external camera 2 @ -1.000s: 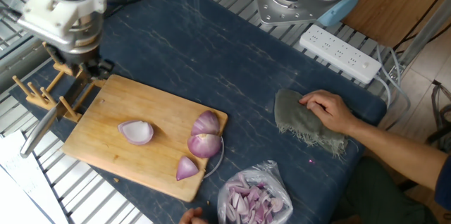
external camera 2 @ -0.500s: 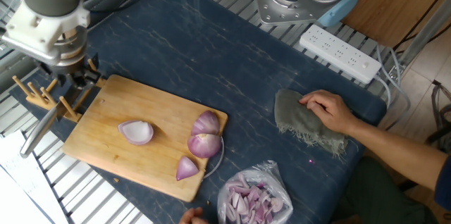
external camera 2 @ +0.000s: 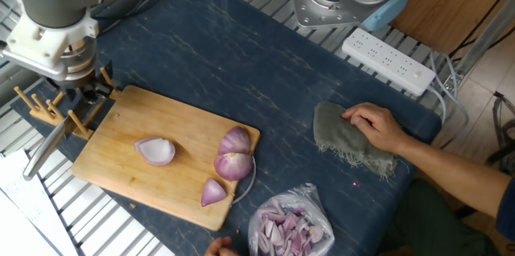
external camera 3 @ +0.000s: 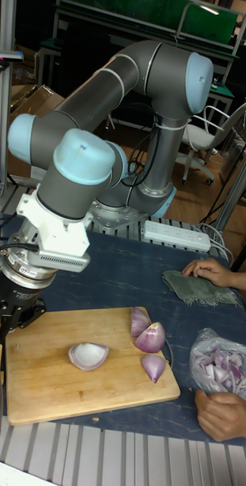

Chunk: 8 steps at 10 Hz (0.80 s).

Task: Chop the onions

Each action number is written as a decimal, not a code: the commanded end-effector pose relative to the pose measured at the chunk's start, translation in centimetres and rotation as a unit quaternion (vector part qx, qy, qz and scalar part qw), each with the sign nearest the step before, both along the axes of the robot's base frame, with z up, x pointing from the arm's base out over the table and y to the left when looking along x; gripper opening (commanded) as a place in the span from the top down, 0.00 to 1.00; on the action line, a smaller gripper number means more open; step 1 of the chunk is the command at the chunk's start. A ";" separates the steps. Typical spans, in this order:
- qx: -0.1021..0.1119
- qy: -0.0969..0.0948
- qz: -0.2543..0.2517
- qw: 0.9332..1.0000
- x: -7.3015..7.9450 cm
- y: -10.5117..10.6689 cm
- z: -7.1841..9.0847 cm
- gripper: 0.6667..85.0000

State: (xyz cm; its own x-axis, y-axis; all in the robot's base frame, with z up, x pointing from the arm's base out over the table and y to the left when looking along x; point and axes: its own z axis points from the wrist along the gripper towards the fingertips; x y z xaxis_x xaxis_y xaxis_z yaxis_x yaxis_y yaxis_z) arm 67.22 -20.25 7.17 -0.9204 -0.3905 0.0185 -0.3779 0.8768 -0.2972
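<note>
Moved: since a second ago I see the arm has slid toward the lower left of the fixed view, off the board's corner; the onions lie as they did.
Gripper [external camera 3: 15,313]: it sits at the left edge of the tall view, over the wooden rack [external camera 2: 48,109] beside the board. Its fingers are dark and bunched against the rack pegs, so I cannot tell whether they are apart or together, or whether they hold anything.
Knife: a grey handle-like shape [external camera 2: 44,148] slants below the rack; I judge it the handle, not yet picked up.
Cutting board [external camera 2: 121,159]: lower left of the fixed view, on the blue cloth.
Onions: one half, cut face up [external camera 2: 155,150], mid-board; two larger pieces [external camera 2: 234,155] touching near the right edge; one small wedge [external camera 2: 212,192] just below them.
Bag of onion bits [external camera 2: 288,225]: lower centre, off the board, a person's fingers at it.
Person's hand [external camera 2: 374,125]: right of frame, resting on a grey rag [external camera 2: 344,139].
Risk: a poor grip among the pegs could snag the rack or tip the blade; the pieces may roll under a cut, and hands are near.
</note>
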 end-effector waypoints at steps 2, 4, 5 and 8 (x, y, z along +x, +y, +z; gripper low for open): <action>-0.001 -0.001 -0.001 1.000 0.1 -0.6 -0.6 0.67; -0.001 -0.005 -0.001 1.000 0.4 -0.6 -0.9 0.67; -0.001 -0.006 -0.002 1.000 0.5 -0.5 -1.0 0.67; 0.000 -0.008 -0.005 1.000 0.8 -0.1 -0.9 0.67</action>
State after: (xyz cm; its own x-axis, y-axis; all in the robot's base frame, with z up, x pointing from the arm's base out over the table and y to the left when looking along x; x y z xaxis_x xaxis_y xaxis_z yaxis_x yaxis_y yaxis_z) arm 67.76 -20.61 6.33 -0.9205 -0.3904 0.0149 -0.3755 0.8738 -0.3089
